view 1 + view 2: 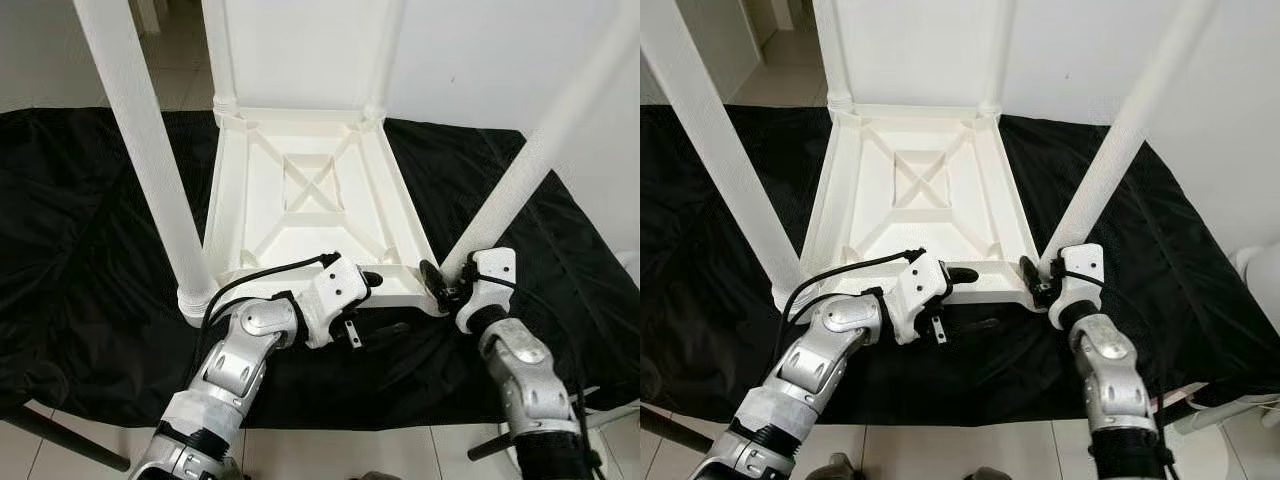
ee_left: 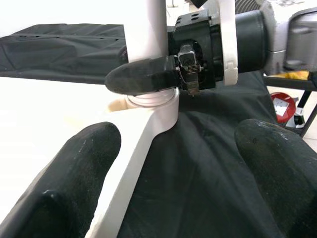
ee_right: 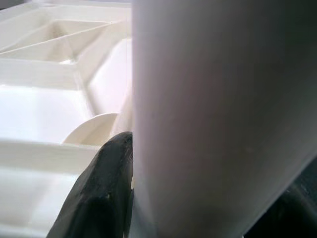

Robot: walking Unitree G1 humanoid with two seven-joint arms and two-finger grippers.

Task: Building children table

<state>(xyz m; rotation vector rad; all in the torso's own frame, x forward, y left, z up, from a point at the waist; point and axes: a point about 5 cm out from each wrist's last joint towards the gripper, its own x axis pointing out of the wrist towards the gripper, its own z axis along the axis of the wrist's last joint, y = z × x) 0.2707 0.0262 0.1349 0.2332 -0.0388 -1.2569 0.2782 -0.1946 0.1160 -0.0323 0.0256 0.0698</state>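
- At the near right corner of the upturned table top [image 1: 320,215], the right gripper [image 1: 448,283] is clenched around the foot of the near right leg [image 1: 530,150], one finger [image 3: 101,191] pressed on its side.
- This leg's long axis rises from the jaws up and to the right, tilted; I judge it is not yet fully seated in its socket [image 2: 153,101].
- The left gripper [image 1: 372,280] rests just beside, at the near edge, its jaws released and empty.
- The table lies on a black cloth [image 1: 90,230]; the near left leg [image 1: 140,150] and the two far legs stand in their corners.
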